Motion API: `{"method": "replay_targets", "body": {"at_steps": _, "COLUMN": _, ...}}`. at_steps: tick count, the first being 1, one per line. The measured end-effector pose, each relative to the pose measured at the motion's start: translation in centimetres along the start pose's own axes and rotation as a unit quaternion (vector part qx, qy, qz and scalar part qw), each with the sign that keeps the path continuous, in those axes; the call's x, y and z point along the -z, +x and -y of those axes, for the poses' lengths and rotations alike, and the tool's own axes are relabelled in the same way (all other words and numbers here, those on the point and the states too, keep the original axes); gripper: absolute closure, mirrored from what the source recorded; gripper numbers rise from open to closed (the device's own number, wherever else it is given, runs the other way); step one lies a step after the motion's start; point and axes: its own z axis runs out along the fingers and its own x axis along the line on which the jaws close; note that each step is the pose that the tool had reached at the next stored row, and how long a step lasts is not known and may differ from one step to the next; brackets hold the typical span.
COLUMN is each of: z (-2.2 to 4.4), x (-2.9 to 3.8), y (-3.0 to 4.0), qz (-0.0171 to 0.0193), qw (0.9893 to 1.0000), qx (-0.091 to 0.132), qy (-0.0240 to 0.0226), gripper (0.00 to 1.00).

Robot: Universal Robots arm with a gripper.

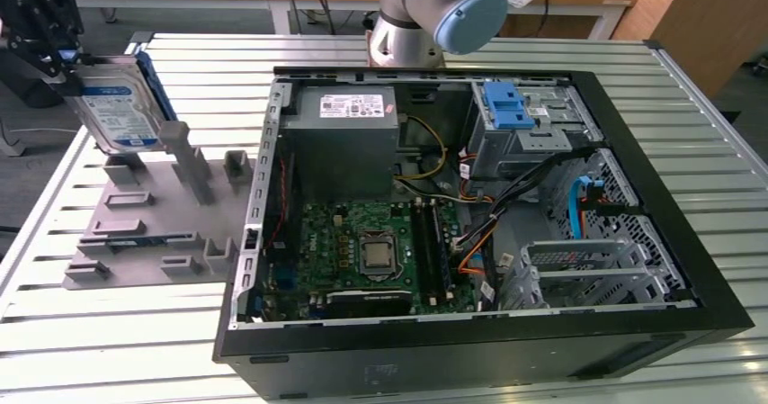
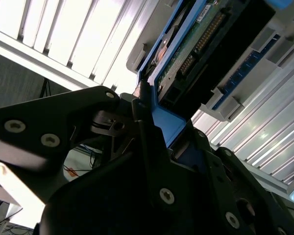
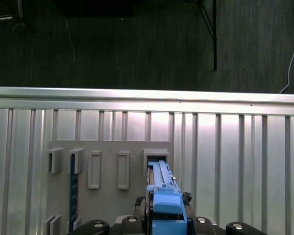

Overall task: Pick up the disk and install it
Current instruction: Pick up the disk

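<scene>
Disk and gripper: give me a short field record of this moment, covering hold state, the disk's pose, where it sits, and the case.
gripper: shut on the disk, at the exterior view's left
disk: upright, label side showing, blue frame along its edges
position: over the far end of the grey holder; cannot tell if it is clear of the slot
grey holder: on the slatted table, beside the computer case on the exterior view's left
computer case: open, board exposed
task state: disk held, not in the case

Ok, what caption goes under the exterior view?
The gripper clamps the upright disk at the grey rack, beside the open computer case.
</scene>
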Motion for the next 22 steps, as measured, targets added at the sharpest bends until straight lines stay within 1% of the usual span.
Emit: {"method": "replay_targets", "body": {"at_steps": 22, "z": -0.01, "x": 0.63, "y": -0.01, "qz": 0.0000, "qw": 1.0000, "qx": 0.000, "qy": 0.0000, "gripper": 0.64}}
